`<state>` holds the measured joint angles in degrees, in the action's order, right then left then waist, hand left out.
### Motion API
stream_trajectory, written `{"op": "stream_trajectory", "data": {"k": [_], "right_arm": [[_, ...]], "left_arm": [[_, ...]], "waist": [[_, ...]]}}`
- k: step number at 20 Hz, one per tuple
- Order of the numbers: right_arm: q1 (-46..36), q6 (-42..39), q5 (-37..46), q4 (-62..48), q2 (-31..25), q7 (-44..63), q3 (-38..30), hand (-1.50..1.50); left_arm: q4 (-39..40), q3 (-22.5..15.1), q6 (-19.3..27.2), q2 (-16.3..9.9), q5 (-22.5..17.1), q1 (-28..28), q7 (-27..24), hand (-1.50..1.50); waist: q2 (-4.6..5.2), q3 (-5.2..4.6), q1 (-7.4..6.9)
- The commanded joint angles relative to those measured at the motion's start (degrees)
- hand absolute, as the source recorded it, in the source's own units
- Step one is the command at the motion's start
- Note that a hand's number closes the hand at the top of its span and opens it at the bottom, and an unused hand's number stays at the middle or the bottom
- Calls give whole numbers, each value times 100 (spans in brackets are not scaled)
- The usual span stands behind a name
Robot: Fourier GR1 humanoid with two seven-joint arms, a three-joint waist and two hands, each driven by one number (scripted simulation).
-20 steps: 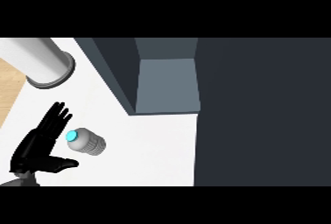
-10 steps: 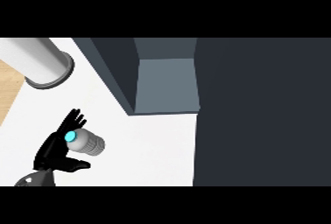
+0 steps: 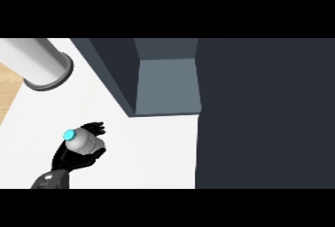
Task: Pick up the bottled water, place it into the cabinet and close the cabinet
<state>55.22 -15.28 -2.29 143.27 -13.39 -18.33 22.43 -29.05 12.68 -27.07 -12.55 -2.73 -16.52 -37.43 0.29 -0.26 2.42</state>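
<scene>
A small grey bottle of water with a turquoise cap (image 3: 82,141) is seen at the lower left of the head view, above the white surface (image 3: 144,150). It is tilted, with the cap pointing to the upper left. The bottle is grasped by the black left robot hand (image 3: 77,158), which comes in from the lower edge on a grey forearm. The palm is placed below and behind the bottle, and the fingers (image 3: 96,129) are curled around its upper right side, so part of the bottle is hidden. Whether the bottle is touching the surface cannot be told.

The dark grey cabinet (image 3: 262,111) is found at the right and top of the view, well apart from the bottle. A lighter grey panel (image 3: 167,84) is shown at its left part, but it cannot be told whether this is the door or an inner wall. A pale grey cylinder with a darker rim (image 3: 39,62) is seen at the upper left.
</scene>
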Motion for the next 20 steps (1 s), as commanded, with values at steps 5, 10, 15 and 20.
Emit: {"op": "stream_trajectory", "data": {"k": [5, 10, 15, 20], "right_arm": [[307, 75, -53, 967, -207, 246, -16, -150], [359, -57, -36, 526, -363, -307, -199, -150], [587, 186, -8, 806, -336, -178, -134, -150], [716, 222, 21, 879, -395, -213, -16, -150]], "left_arm": [[733, -331, 659, 44, 738, -88, -1482, 150], [782, -457, 1358, 11, 1052, -338, -2151, 150], [591, -486, 1902, 544, 1019, -232, -2235, 150], [418, -402, 2496, 1170, 892, -17, -2318, 150]], "waist": [[18, -4, -34], [-2, 4, 1], [-35, 18, -132], [-46, 20, -159]]}}
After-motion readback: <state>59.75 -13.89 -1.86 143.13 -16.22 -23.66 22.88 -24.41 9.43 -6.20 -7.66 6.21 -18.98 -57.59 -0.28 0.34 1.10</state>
